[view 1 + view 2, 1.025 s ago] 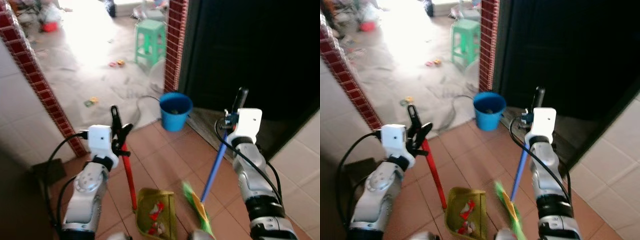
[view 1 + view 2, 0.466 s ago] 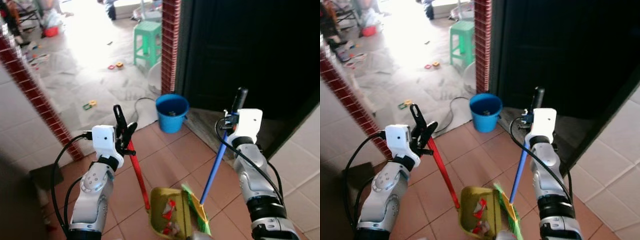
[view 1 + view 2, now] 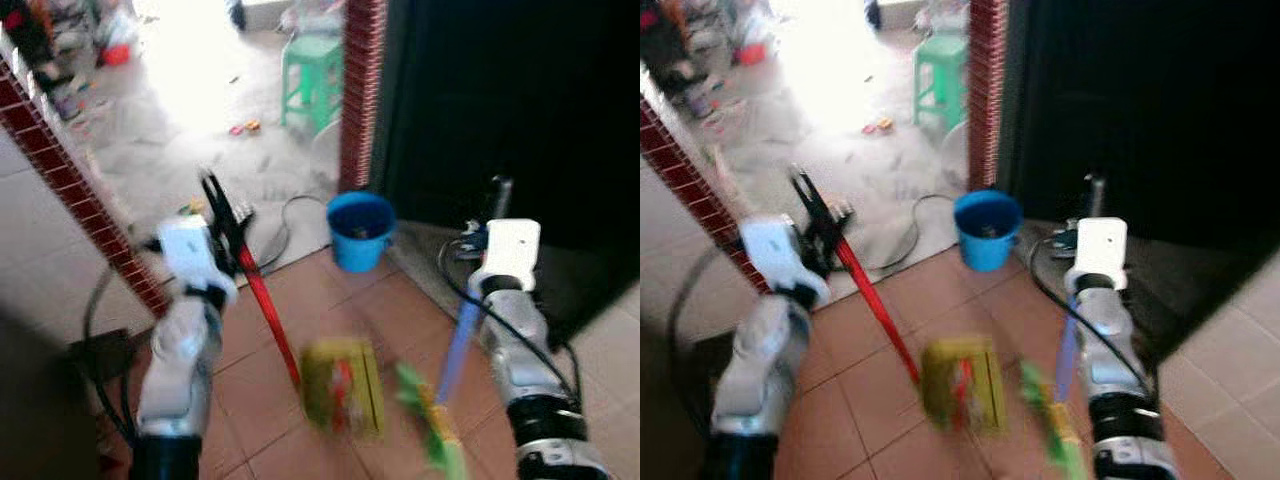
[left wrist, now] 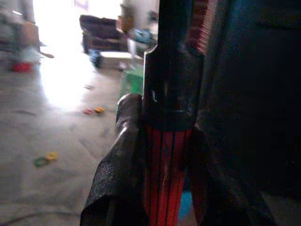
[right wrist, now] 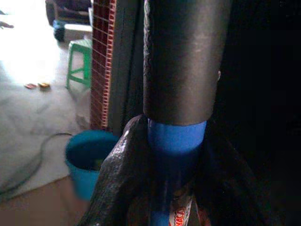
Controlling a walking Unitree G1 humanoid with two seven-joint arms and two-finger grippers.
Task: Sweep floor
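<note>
**Operator:** How are my arms set?

**Observer:** Both of yours are raised in front of you, forearms angled up and forward, each holding a long handle. Your left gripper [image 3: 225, 215] sits high on your left side, its fingers [image 4: 123, 155] clamped around the red dustpan handle [image 3: 268, 315], just under the handle's black top grip. That handle slants down and toward the middle to the yellow-green dustpan [image 3: 342, 387], which is held up off the terracotta floor tiles [image 3: 320, 300] between your arms, with red bits inside it.

**Operator:** And the right one?

**Observer:** Your right gripper [image 5: 164, 155] is closed on the blue broom handle [image 3: 456, 340], right below its dark grip sleeve. The handle drops down and inward to the green broom head [image 3: 430, 430], which is just beside the dustpan on its right; blur hides whether they touch.

**Operator:** What's ahead?

**Observer:** A blue bucket [image 3: 360, 228] stands past the dustpan, near a red brick pillar [image 3: 362, 90]. A green stool [image 3: 312, 75] stands farther off on the grey floor.
</note>
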